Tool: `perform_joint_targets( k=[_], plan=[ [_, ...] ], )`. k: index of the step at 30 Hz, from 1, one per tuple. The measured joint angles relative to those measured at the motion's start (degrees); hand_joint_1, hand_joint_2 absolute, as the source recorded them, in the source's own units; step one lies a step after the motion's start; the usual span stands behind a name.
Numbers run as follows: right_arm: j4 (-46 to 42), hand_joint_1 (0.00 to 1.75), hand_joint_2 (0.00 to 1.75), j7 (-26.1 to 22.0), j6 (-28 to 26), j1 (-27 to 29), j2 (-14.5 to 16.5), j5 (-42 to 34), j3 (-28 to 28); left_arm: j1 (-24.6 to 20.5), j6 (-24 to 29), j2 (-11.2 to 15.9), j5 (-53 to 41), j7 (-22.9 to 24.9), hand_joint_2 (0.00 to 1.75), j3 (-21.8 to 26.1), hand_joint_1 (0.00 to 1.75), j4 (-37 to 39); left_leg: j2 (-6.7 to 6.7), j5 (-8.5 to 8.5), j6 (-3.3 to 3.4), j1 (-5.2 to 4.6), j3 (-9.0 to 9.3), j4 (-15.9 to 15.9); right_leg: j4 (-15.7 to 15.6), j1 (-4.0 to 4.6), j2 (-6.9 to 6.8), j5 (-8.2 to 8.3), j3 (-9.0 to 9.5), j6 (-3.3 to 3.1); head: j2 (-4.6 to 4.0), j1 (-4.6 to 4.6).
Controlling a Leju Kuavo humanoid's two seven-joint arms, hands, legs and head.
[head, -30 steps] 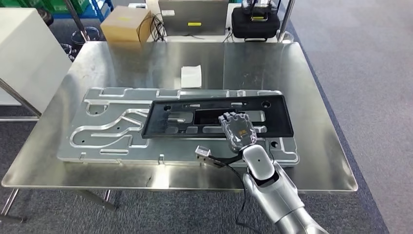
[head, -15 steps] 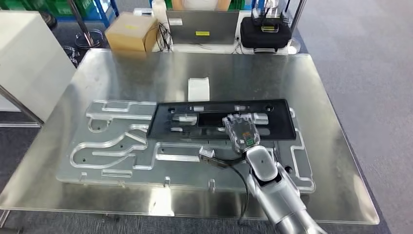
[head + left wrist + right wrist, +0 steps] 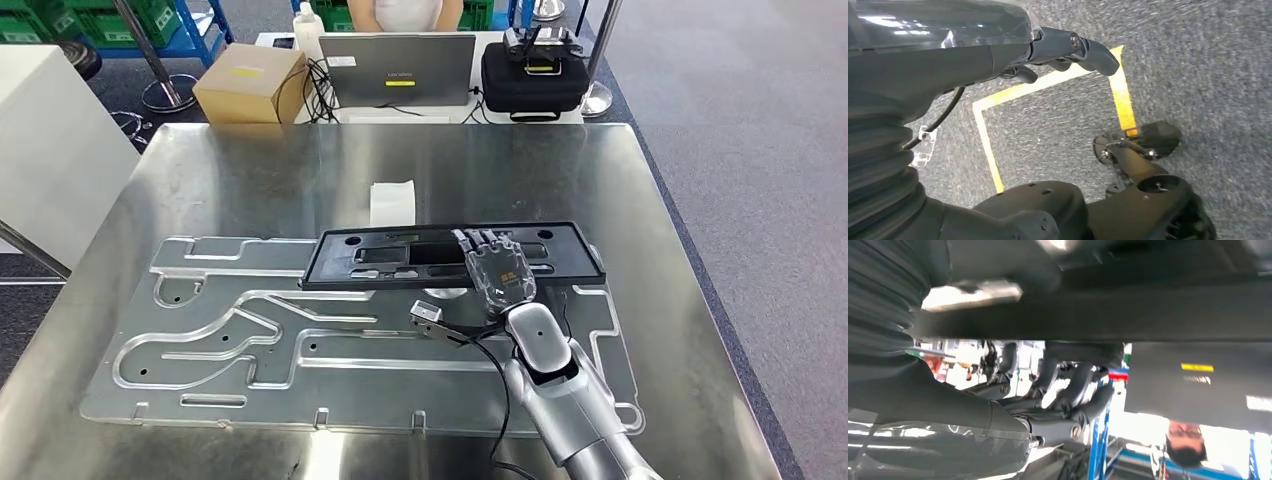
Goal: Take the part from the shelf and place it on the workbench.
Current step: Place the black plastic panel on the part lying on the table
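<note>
The part is a long black plastic panel [image 3: 400, 255] with cut-outs. It lies flat-on over the far right of a machined aluminium plate [image 3: 220, 350] on the steel workbench [image 3: 300, 160]. My right hand [image 3: 497, 275] lies open on the panel, fingers laid over its top. In the right wrist view the dark fingers [image 3: 1073, 385] are open over the panel [image 3: 1148, 305]. My left hand [image 3: 1068, 47] hangs over grey carpet, fingers loosely out and holding nothing.
A folded white sheet [image 3: 392, 202] lies behind the panel. Beyond the bench stand a laptop [image 3: 410, 68], a cardboard box [image 3: 250, 82] and a black case [image 3: 532, 75], with a person [image 3: 405, 12] behind. A white cabinet [image 3: 40, 150] is at the left.
The whole picture has shifted: the camera has moved closer over the bench. My right hand has opened on the black panel, which now looks flatter and lower over the plate.
</note>
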Motion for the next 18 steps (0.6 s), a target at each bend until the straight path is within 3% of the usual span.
perform_joint_targets(
  k=[2,5,8,9,10,11,14,15,18],
  plan=[
    [0.0,0.0,1.75,-0.1,-0.2,0.0,0.1,0.0,-0.1,0.0,-0.1,0.0,0.3,-0.3,0.0,0.0,0.0,0.0,-0.01,-0.07,0.73,-0.29,0.04,-0.7,0.0,0.05,0.03,-0.3,-0.04,0.65,0.0,0.03],
    [0.0,0.0,1.75,-0.2,-0.2,0.1,0.1,0.0,-0.4,0.0,-0.1,-0.1,0.6,-0.6,0.0,0.0,0.0,0.0,0.07,0.59,1.73,0.23,0.49,-1.3,2.1,0.06,-0.09,-2.14,-0.72,1.51,0.0,0.22],
    [-0.1,0.0,1.75,-0.2,-0.2,0.3,0.1,0.0,-0.8,0.0,-0.3,-0.1,0.9,-0.7,0.0,0.0,0.0,0.0,0.12,0.56,2.2,0.29,0.62,-1.4,11.8,-0.22,-0.28,-6.84,-5.57,2.15,0.0,0.56],
    [-0.1,0.0,1.75,-0.2,-0.2,0.5,0.1,0.0,-0.9,0.0,-0.3,-0.1,1.0,-0.7,0.0,0.0,0.0,0.0,0.11,0.49,2.22,0.28,0.63,-1.4,14.6,-0.32,-0.33,-7.54,-7.16,2.28,-0.01,0.56],
    [-0.1,0.0,1.75,-0.3,-0.2,0.7,0.1,0.0,-1.0,0.0,-0.3,-0.1,1.1,-0.7,0.0,0.0,0.0,0.0,0.09,0.39,2.22,0.27,0.65,-1.3,15.6,-0.4,-0.35,-7.17,-7.96,2.35,-0.01,0.58],
    [-0.1,0.0,1.75,-0.3,-0.2,0.8,0.1,0.0,-1.0,0.0,-0.4,-0.1,1.2,-0.7,0.0,0.0,0.0,0.0,0.07,0.25,2.19,0.27,0.7,-1.2,14.4,-0.47,-0.37,-5.7,-7.69,2.34,-0.01,0.59],
    [-0.1,0.0,1.75,-0.4,-0.1,0.8,0.1,0.0,-1.2,0.1,-0.6,-0.1,1.4,-0.7,0.0,0.0,0.0,0.0,-0.02,-0.2,1.8,0.15,0.93,-0.6,4.0,-0.42,-0.43,-0.09,-3.17,1.9,-0.01,0.58],
    [-0.1,0.0,1.75,-0.5,-0.1,0.8,0.1,0.0,-1.2,0.1,-0.7,-0.1,1.5,-0.7,0.0,0.0,0.0,0.0,-0.04,-0.24,1.58,0.06,0.9,-0.5,1.9,-0.32,-0.41,0.64,-2.25,1.73,-0.01,0.55],
    [-0.2,0.0,1.75,-0.5,0.0,0.8,0.1,0.0,-1.2,0.2,-1.0,-0.1,2.0,-0.7,0.0,0.1,0.0,0.0,-0.06,-0.17,0.78,-0.04,0.76,-0.5,0.8,-0.16,-0.29,0.98,-2.04,1.11,0.0,0.5]
  ],
)
